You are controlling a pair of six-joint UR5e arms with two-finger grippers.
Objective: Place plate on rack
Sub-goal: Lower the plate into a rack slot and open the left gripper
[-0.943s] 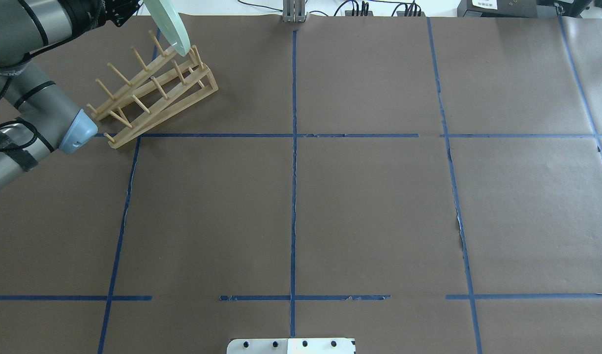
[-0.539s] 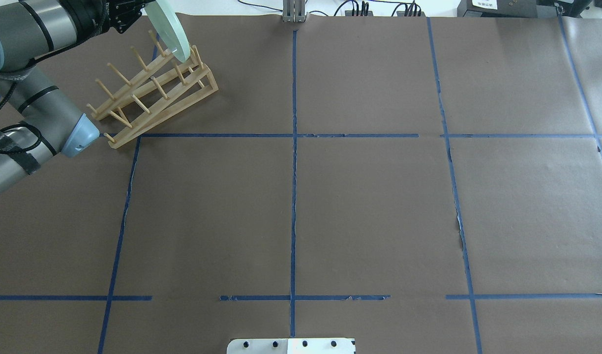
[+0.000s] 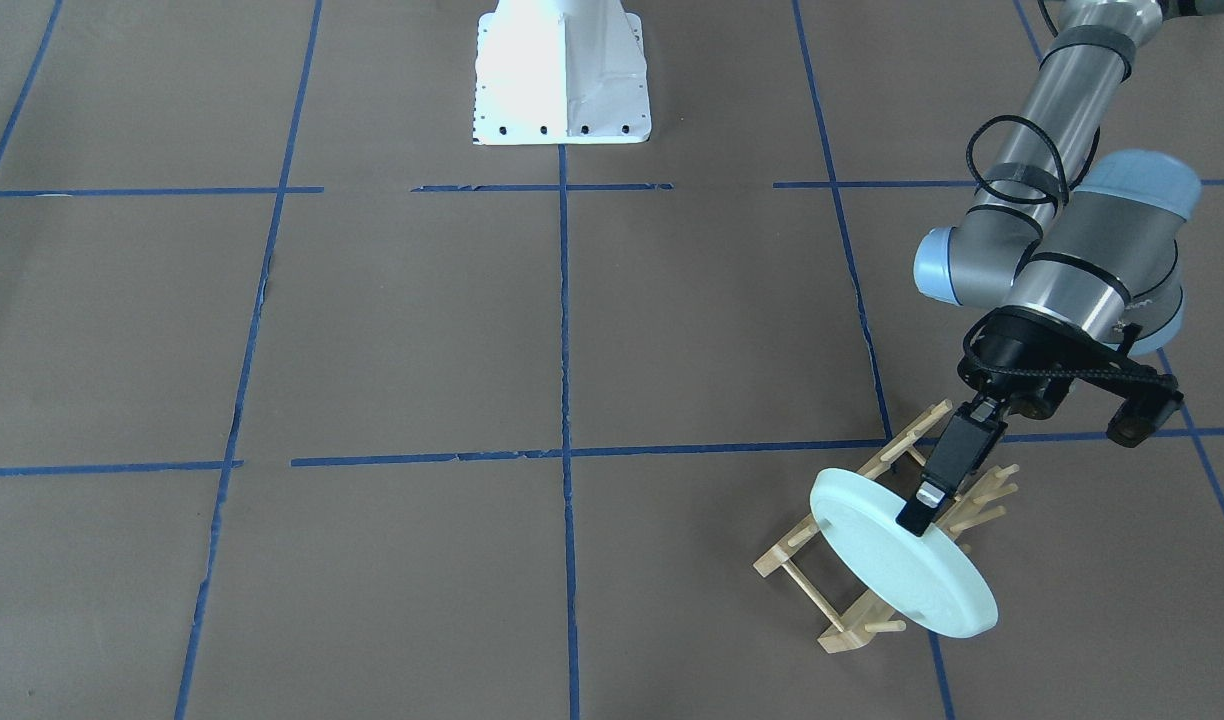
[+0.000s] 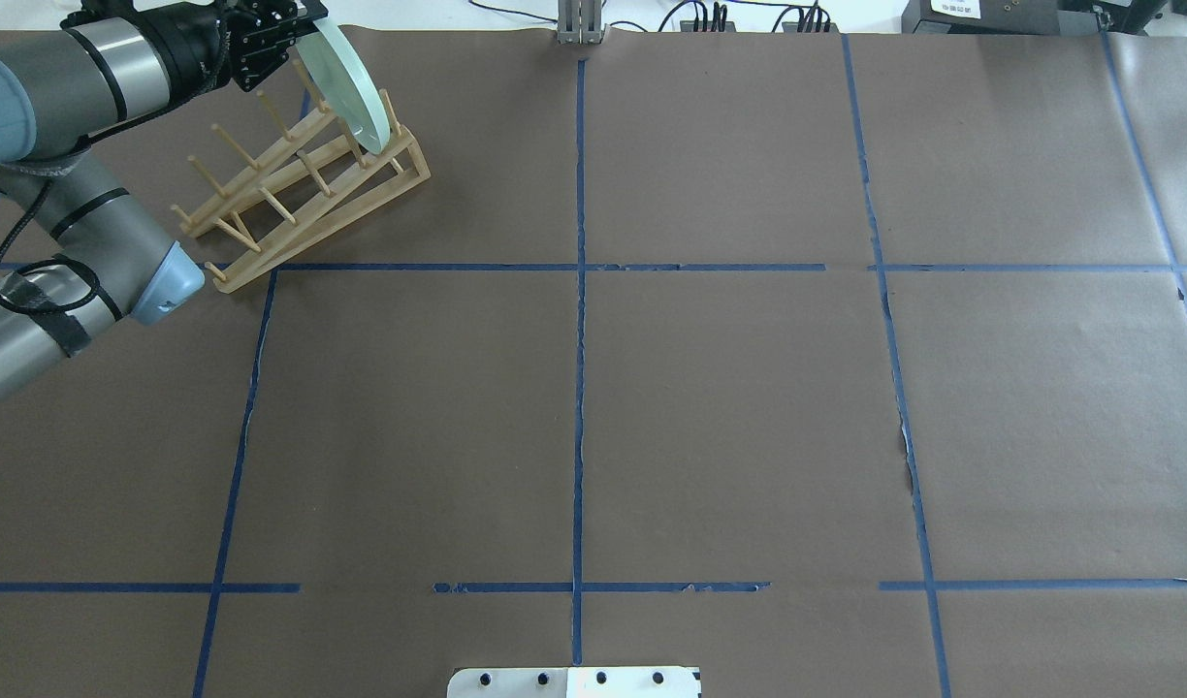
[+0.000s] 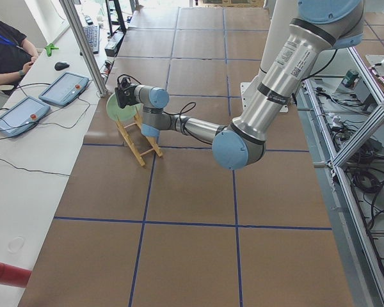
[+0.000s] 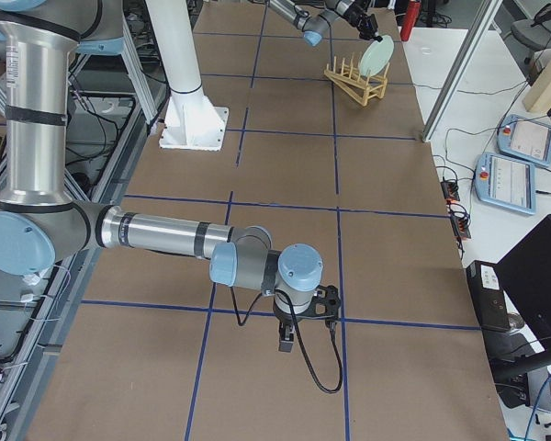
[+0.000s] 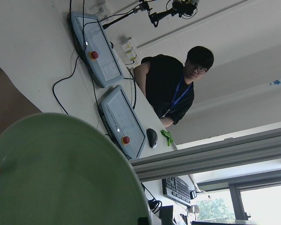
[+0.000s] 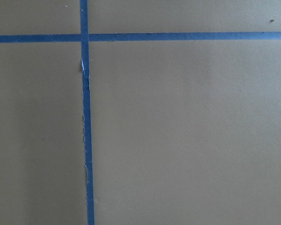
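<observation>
Brown-papered table point(image 4: 710, 407), gridded with blue tape lines. Left arm point(image 4: 60, 68) stretched over the table's far left corner. Right arm point(image 6: 156, 230) low over the table, well apart from the rack. Right hand point(image 6: 286, 345) pointing down, seen only from the side: cannot tell whether released or clenched. Light wooden dish rack point(image 4: 264, 208) standing on the table, pegs up. Mint-green plate point(image 3: 902, 565) on edge and tilted, lower rim down among the pegs at the rack's end farther from the robot. Left hand point(image 3: 917, 512) opening on the plate's upper rim.
</observation>
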